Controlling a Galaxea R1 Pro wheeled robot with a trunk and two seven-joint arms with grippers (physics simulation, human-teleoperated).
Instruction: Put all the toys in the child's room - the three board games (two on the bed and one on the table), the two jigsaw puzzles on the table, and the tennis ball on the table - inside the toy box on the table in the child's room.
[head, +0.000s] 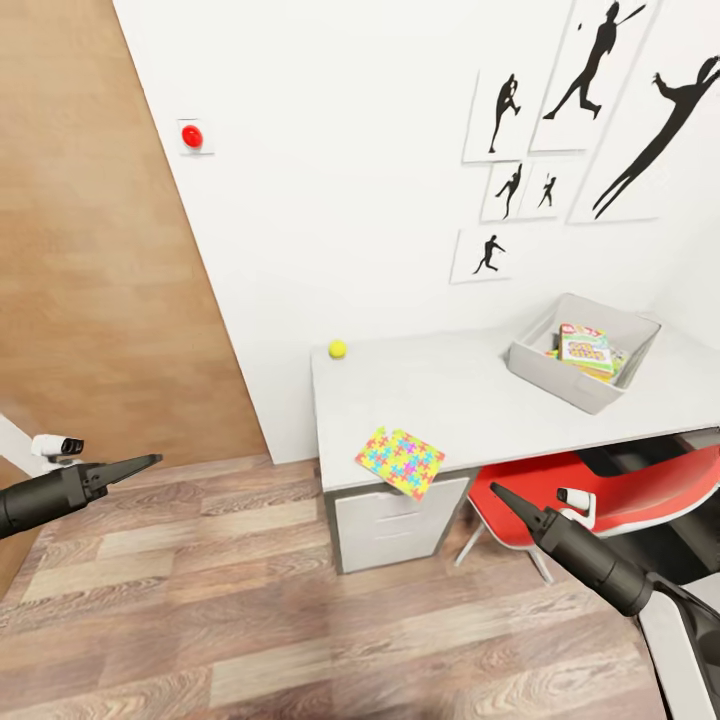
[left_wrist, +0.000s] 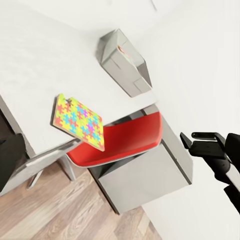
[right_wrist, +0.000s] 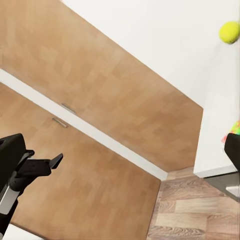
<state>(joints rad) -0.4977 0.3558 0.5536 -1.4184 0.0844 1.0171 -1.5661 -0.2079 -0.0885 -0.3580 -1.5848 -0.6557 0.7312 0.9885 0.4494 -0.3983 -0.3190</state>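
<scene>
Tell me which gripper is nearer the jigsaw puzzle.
Right. The right gripper sits just beside the jigsaw puzzle overhanging the table's edge; the left gripper hangs farther off.

Table w/ toy box, jigsaw puzzle, tennis ball.

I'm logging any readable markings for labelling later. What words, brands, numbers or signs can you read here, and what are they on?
No text can be read in any view.
Game box lid in the toy box: colourful print, lettering too small and blurred to read.
Jigsaw puzzle: coloured pieces, no lettering.
Wall prints: black sports silhouettes, no words.
Red button plate: no visible marking.
</scene>
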